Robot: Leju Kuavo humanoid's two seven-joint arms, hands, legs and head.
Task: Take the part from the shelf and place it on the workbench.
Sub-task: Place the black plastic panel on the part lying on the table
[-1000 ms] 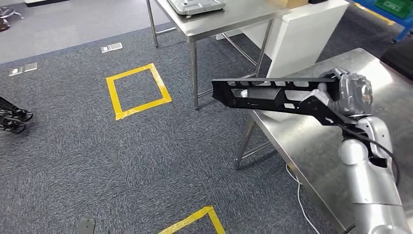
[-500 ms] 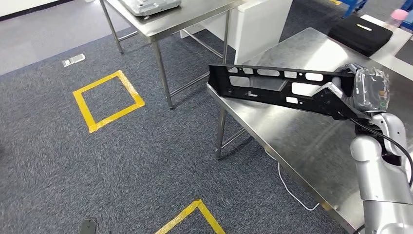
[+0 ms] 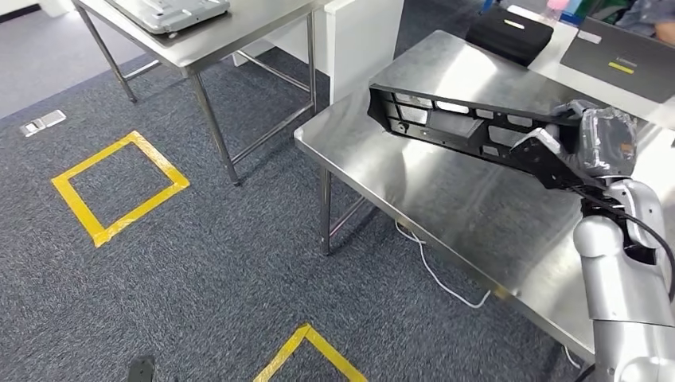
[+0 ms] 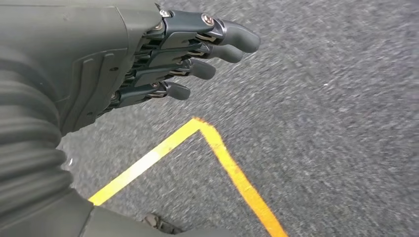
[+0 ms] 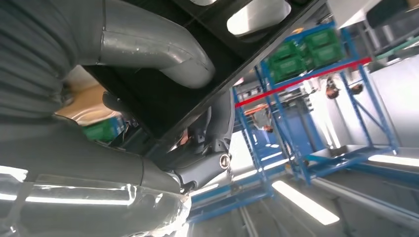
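A stainless-steel workbench (image 3: 446, 199) stands on grey carpet (image 3: 199, 263) marked with yellow tape squares (image 3: 119, 187), a second steel table (image 3: 239, 36) beside it across a narrow gap. Above the workbench's top, a long black perforated part (image 3: 446, 127) is carried clear of the surface, tilted slightly and stretching from the robot's right hand (image 3: 569, 139) out toward the bench's far corner. The right hand grips the part at its near end; in the right wrist view the thick grey thumb (image 5: 158, 57) presses across the part's black face while darker fingers (image 5: 212, 133) wrap its opposite edge. Blue shelving with green bins (image 5: 301, 54) appears beyond the part in that view. A flat black case (image 3: 509, 33) lies at the workbench's far end, well apart from the part. The left hand (image 4: 163, 59) hangs over the carpet and a yellow tape corner (image 4: 207, 133), holding nothing, its fingers extended and only slightly curled.
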